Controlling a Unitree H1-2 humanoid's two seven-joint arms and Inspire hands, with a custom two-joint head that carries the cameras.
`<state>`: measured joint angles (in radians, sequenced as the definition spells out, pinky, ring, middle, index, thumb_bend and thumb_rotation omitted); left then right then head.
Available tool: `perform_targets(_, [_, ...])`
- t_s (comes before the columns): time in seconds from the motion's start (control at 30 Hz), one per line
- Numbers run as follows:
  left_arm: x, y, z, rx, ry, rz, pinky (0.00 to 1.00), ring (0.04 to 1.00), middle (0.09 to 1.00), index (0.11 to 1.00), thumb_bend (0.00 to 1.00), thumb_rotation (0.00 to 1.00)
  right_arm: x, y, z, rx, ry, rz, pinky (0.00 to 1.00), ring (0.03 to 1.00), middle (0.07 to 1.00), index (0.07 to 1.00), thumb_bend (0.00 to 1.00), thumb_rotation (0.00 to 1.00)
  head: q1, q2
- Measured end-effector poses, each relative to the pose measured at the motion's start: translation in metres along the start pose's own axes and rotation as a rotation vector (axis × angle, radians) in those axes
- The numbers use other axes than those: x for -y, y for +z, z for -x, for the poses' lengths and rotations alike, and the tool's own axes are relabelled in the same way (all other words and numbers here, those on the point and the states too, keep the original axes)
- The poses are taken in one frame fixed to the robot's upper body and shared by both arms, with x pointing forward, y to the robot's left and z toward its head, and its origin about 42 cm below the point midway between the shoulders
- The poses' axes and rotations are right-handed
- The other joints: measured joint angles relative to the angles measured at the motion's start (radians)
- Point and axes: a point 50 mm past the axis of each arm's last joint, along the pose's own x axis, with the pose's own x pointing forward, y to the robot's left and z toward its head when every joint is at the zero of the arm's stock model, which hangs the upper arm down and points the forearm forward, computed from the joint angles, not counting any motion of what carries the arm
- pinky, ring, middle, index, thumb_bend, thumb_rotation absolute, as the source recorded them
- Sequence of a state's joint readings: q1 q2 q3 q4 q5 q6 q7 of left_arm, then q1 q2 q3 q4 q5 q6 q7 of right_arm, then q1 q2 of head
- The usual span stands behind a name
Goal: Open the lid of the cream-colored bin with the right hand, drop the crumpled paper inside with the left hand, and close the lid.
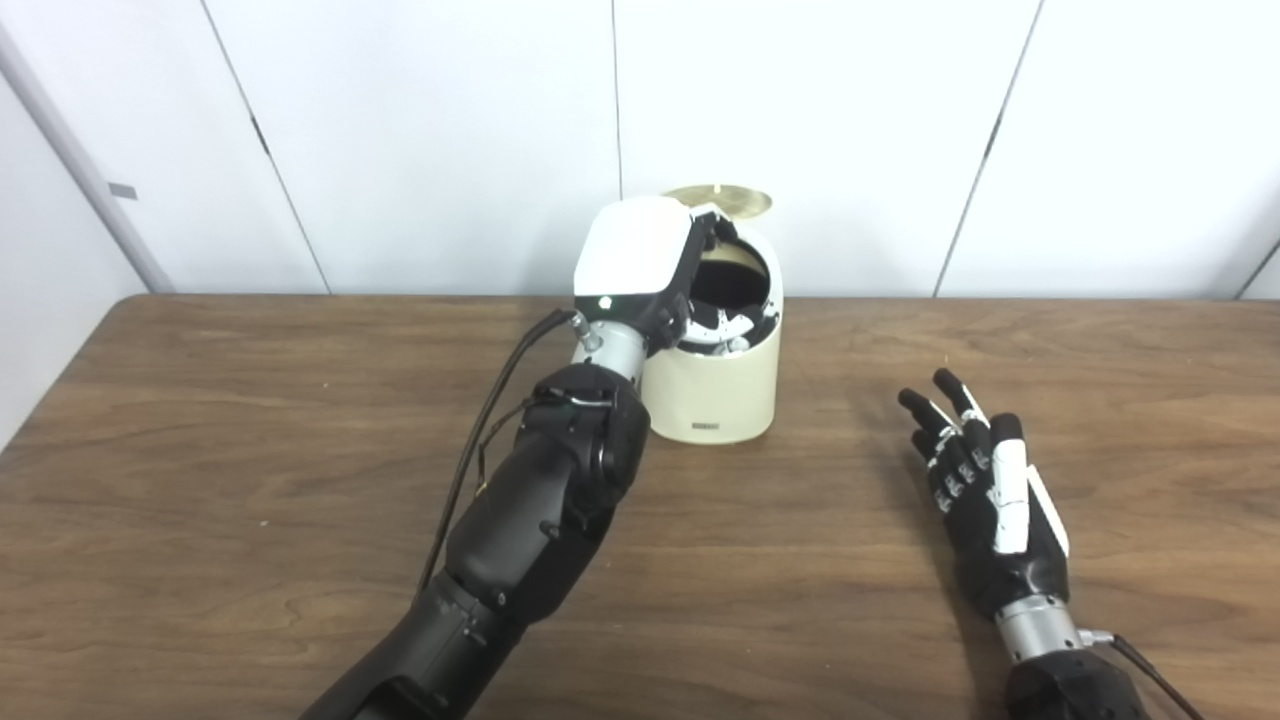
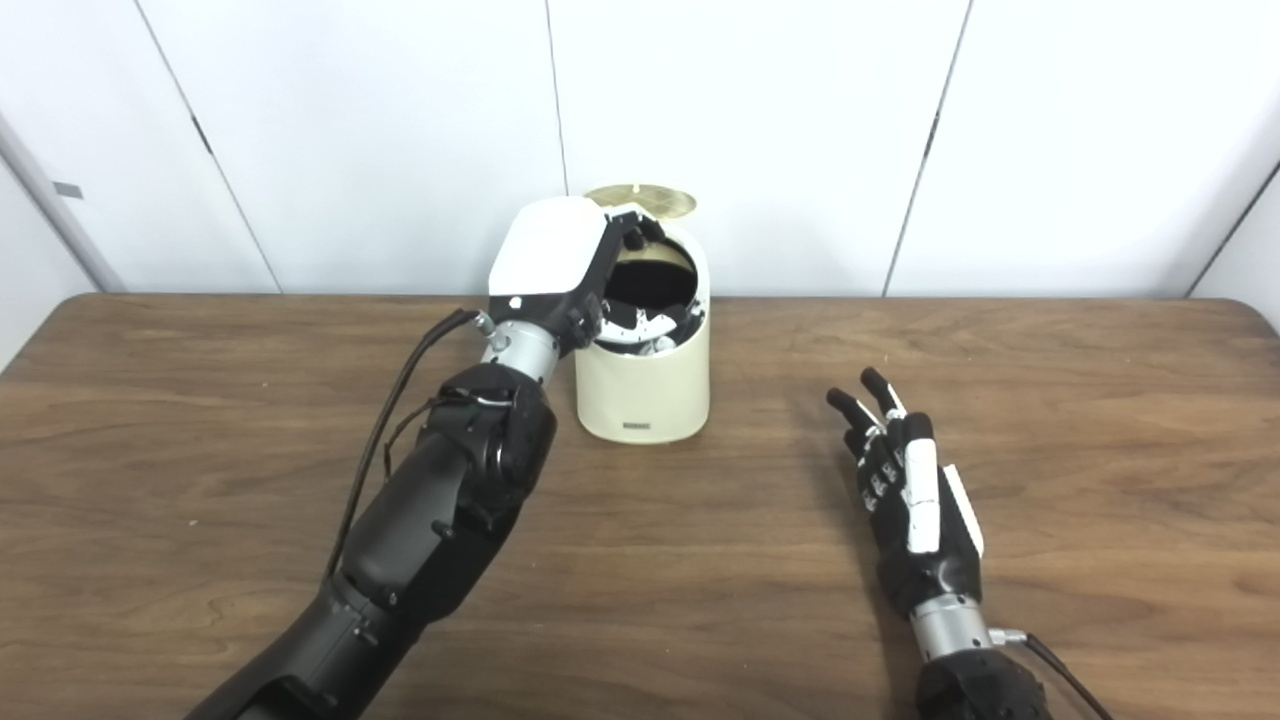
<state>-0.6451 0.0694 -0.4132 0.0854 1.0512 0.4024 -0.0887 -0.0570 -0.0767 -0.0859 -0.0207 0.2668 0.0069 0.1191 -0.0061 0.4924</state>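
Note:
The cream-colored bin stands at the back middle of the table. Its gold lid is raised upright behind the opening. My left hand is over the bin's opening, its white back toward me. Its thumb reaches down inside the rim and its fingers are up near the lid, with the dark inside of the bin showing between them. I see no crumpled paper in the hand or on the table. My right hand is held above the table to the right of the bin, open and empty, fingers spread.
The wooden table runs wide to both sides. A white panelled wall stands right behind the bin. The left forearm crosses the table in front of the bin's left side.

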Motion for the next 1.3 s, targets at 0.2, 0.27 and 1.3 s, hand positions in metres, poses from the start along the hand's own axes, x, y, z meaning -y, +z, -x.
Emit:
perform_targets(0.2, [0.0,0.0,0.0,0.0,0.004,0.001,0.48,0.624,0.731,0.693,0.82,0.0,0.0,0.0,0.0,0.0,0.0,-0.002,1.0,0.976,0.862,0.936,0.58,1.0,0.0,0.002])
perform_targets(0.27, [0.0,0.0,0.001,-0.002,0.01,0.003,0.46,0.592,0.698,0.678,0.81,0.0,0.0,0.0,0.0,0.0,0.0,-0.002,1.0,0.974,0.862,0.935,0.58,1.0,0.0,0.002])
perform_targets(1.3, [0.009,-0.039,0.019,0.022,0.242,0.223,0.39,0.442,0.516,0.462,0.48,0.0,0.002,0.0,0.0,-0.011,0.028,-0.002,1.0,0.964,0.858,0.907,0.57,1.0,0.008,-0.008])
